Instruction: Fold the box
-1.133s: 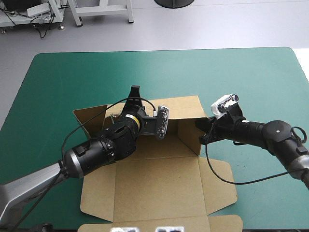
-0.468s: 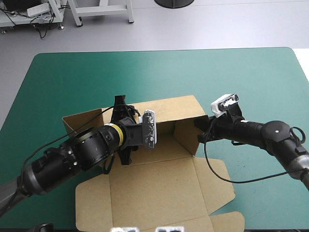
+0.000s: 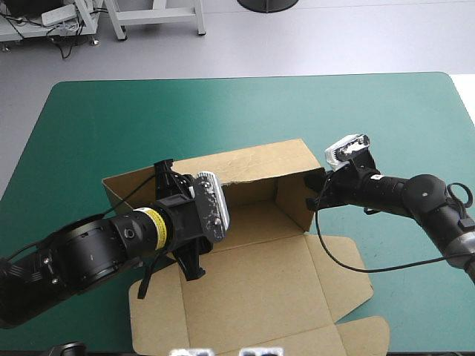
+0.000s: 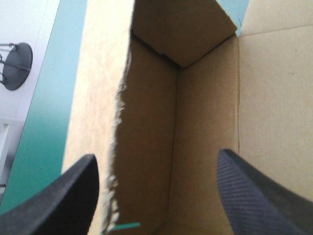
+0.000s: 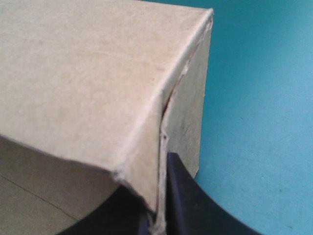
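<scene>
Box (image 3: 252, 222), brown, as I read it from the high view: it lies at the middle of the teal-green surface (image 3: 223, 104), a little toward 6 o'clock, and is partly erected. Its long wall (image 3: 252, 167) on the 12 o'clock side stands up. An end wall (image 3: 293, 204) at 3 o'clock also stands up and meets the long wall at a corner. The lid (image 3: 252, 293) lies flat on the surface toward 6 o'clock, its side flaps spread out. Right hand (image 3: 315, 199): it reaches in from 3 o'clock to that corner. In its own wrist view the right hand (image 5: 159, 218) has both black fingers pressed together on the edge of the end wall, the board pinched between them, with bare surface just beside the wall. Left hand (image 3: 179, 219): it comes in from 8 o'clock at the box's 9 o'clock end, one finger toward 12 o'clock and the other toward 6 o'clock. In my left wrist view it is spread wide and grips nothing. The ragged top edge of the long wall and the box floor lie between its fingers, and I look along the inside of the box to the end wall.
</scene>
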Action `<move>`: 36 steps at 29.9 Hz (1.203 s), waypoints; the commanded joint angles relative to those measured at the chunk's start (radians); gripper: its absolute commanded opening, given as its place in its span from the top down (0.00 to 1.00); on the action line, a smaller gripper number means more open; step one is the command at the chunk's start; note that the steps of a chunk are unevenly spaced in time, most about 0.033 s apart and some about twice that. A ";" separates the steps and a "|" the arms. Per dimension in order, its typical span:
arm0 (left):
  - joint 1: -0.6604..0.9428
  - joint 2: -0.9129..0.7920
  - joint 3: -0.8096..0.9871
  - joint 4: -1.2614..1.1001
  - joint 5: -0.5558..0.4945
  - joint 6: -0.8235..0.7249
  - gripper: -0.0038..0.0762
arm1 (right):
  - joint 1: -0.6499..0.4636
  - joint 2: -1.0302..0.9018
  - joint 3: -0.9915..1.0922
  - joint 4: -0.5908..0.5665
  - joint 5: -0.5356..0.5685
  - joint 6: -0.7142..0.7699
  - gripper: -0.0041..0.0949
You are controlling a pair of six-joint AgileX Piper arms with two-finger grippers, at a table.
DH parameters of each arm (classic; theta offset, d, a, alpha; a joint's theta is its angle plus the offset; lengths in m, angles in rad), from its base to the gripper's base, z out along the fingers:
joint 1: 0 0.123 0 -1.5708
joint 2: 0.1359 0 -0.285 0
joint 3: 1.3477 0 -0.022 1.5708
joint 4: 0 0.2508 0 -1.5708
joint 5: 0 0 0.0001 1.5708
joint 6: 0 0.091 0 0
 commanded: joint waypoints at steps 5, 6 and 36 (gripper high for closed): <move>-0.004 -0.024 -0.203 0.209 0.080 -0.195 0.34 | 0.001 -0.023 -0.110 -0.225 0.025 0.203 0.98; -0.002 -0.024 -0.222 0.243 0.101 -0.225 0.34 | 0.001 -0.023 -0.125 -0.263 0.041 0.237 0.98; 0.635 -0.054 -0.197 0.037 0.131 -0.261 0.43 | 0.001 0.554 -0.889 -0.696 0.634 0.615 0.98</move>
